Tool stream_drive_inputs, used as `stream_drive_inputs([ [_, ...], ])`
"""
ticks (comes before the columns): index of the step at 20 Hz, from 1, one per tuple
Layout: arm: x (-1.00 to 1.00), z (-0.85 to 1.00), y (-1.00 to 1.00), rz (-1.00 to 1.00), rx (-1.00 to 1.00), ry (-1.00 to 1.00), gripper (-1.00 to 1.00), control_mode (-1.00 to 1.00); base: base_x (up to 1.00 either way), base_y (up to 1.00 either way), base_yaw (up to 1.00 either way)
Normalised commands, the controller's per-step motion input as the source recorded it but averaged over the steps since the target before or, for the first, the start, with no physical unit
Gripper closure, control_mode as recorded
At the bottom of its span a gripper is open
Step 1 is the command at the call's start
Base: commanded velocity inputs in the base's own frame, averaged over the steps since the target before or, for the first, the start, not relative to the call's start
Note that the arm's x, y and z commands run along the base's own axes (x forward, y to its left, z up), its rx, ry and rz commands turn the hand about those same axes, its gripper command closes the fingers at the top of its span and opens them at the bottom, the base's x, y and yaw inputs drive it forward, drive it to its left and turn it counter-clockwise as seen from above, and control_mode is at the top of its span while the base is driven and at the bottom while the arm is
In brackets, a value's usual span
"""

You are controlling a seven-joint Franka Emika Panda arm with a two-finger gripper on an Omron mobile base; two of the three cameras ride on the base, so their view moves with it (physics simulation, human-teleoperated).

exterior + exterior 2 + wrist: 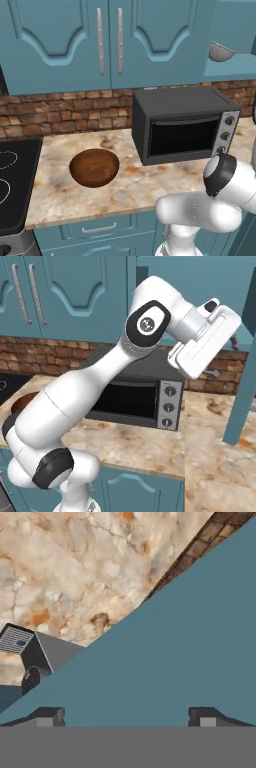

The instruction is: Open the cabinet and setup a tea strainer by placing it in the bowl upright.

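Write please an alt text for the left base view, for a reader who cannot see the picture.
A brown wooden bowl sits empty on a marble counter, left of a black toaster oven with its door shut. Above are teal cabinets and a brick wall; at the upper right, a metal strainer rests on a shelf. The robot arm fills the lower right.

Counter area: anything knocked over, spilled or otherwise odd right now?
Nothing stands out. The bowl sits upright and empty on the counter beside the toaster oven. The tea strainer rests on the shelf of the cabinet, whose door is already open. The claw is open, holding nothing.
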Motion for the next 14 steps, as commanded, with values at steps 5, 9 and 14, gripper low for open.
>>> stream_drive_inputs([
  [5, 0.61, 0.05, 0.07, 0.47, 0.51, -0.15, -1.00, -1.00, 0.00, 0.00, 0.00],
  [9, 0.44, 0.04, 0.16, 0.62, 0.40, -0.27, -1.00, -1.00, 0.00, 0.00, 0.00],
  [14, 0.21, 0.01, 0.06, 0.57, 0.51, -0.33, -1.00, -1.00, 0.00, 0.00, 0.00],
])
